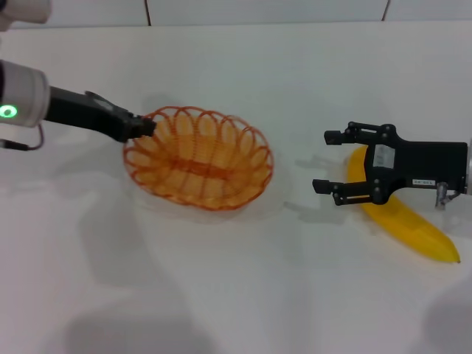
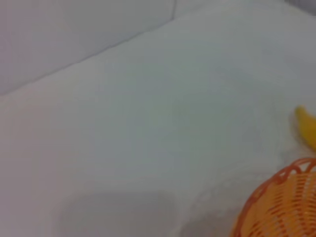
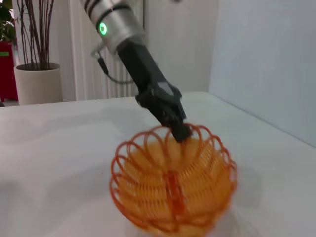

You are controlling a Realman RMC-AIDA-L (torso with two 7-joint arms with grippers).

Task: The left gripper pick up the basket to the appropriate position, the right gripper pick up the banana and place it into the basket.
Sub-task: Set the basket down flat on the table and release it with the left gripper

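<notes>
The orange wire basket [image 1: 198, 158] sits left of centre on the white table. My left gripper [image 1: 145, 127] reaches in from the left and is shut on the basket's far-left rim; the right wrist view shows that gripper [image 3: 178, 131] pinching the rim of the basket [image 3: 173, 185]. The yellow banana [image 1: 405, 219] lies on the table at the right, apart from the basket. My right gripper [image 1: 322, 161] is open and empty, its body over the banana's upper end and its fingers pointing toward the basket. The left wrist view shows a piece of the basket [image 2: 284, 207] and the banana's tip [image 2: 307, 127].
The white table [image 1: 236, 295] stretches wide around both things. A white wall [image 1: 265, 9] runs along its far edge. In the right wrist view a potted plant [image 3: 37, 74] stands far behind the table.
</notes>
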